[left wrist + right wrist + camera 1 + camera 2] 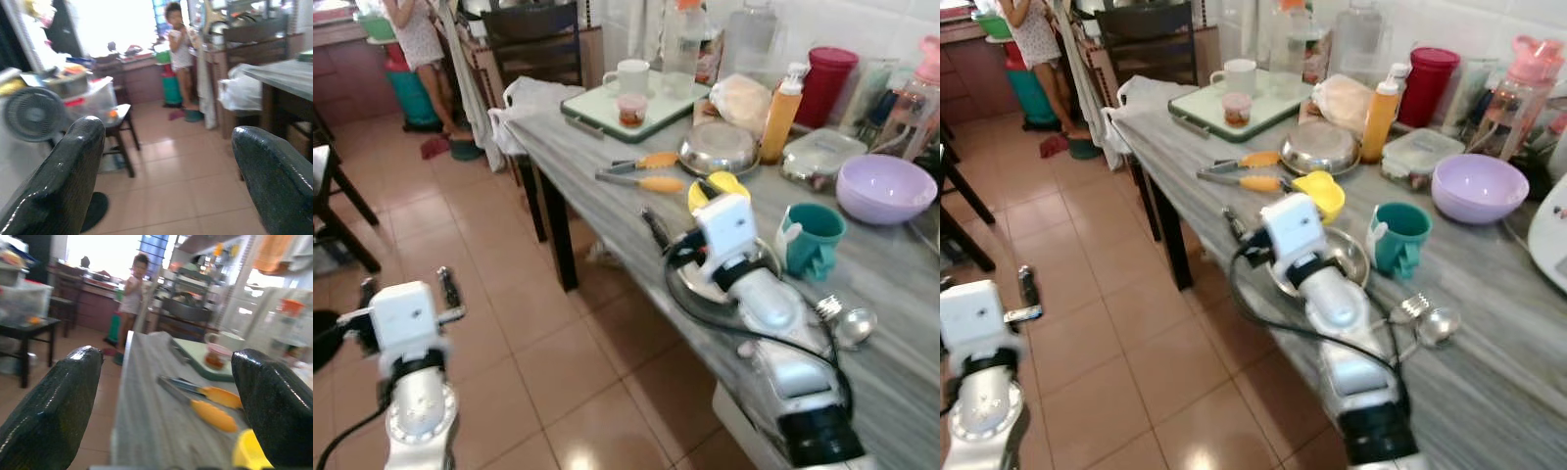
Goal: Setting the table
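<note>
Tiled floor (509, 323) on left, grey striped table (901, 294) on right. Left gripper (406, 292) hanging over floor, fingers spread wide, holding nothing. Right gripper (166, 396) hovering at table edge, wide apart, empty, over steel plate (1356, 257). Tongs (641, 171) lying just beyond; teal mug (810, 238) beside plate, spoon (850, 321) near. Plate probably light, stiff, slippery: taking by rim likely best.

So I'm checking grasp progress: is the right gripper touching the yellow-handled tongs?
Apart. The right wrist view shows the tongs lying on the table ahead, between the open fingers without contact.
</note>
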### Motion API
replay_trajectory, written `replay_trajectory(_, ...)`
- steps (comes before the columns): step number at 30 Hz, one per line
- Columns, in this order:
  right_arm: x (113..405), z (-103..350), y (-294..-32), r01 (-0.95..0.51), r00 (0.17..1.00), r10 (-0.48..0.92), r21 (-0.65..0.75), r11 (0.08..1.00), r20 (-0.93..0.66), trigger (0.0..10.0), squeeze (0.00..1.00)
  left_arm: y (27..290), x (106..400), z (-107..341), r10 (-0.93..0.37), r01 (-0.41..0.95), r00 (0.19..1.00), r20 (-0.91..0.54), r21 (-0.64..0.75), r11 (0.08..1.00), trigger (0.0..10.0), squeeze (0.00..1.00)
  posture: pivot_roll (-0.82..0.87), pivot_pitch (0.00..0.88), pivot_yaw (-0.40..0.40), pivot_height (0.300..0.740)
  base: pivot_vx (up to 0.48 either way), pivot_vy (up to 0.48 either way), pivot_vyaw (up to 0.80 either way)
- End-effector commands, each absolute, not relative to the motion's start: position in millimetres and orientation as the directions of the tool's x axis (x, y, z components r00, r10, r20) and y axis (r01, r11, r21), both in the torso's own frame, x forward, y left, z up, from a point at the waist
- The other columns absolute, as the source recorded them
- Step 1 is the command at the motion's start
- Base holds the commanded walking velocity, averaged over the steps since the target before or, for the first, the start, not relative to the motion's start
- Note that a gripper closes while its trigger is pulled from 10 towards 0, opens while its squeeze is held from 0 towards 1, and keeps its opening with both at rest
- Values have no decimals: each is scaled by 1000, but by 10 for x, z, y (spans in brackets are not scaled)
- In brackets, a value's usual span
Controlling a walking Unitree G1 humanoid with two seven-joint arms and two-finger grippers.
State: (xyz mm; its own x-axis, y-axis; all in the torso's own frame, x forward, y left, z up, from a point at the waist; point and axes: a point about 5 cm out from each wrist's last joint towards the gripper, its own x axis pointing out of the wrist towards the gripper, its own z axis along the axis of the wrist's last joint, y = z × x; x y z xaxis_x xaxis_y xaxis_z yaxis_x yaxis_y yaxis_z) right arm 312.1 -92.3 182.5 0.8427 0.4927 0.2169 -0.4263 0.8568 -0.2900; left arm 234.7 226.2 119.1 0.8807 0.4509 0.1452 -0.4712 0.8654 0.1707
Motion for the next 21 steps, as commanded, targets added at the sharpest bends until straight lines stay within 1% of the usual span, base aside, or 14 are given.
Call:
replay_trajectory(1, 3121, 1873, -947, -423, 837, 496, -300, 855, 232, 10000, 0, 2256, 2344, 1195, 465, -486, 873, 147, 175, 856, 10000, 0, -107, 36, 11, 740, 0, 0, 800)
replay_trajectory(9, 3131, 1885, -971, -418, 837, 494, -307, 855, 235, 10000, 0, 2204, 2372, 1178, 461, -478, 878, 129, 160, 864, 10000, 0, -108, 43, 9, 740, 0, 0, 800)
replay_trajectory(15, 3118, 1842, -969, -422, 845, 486, -281, 862, 224, 10000, 0, 2205, 2387, 1174, 456, -470, 882, 120, 160, 868, 10000, 0, -108, 47, 12, 740, 0, 0, 0)
replay_trajectory(21, 3123, 1838, -980, -412, 850, 477, -280, 867, 225, 10000, 0, 2202, 2416, 1180, 455, -468, 883, 115, 157, 870, 10000, 0, -108, 47, 12, 740, 0, 276, 0)
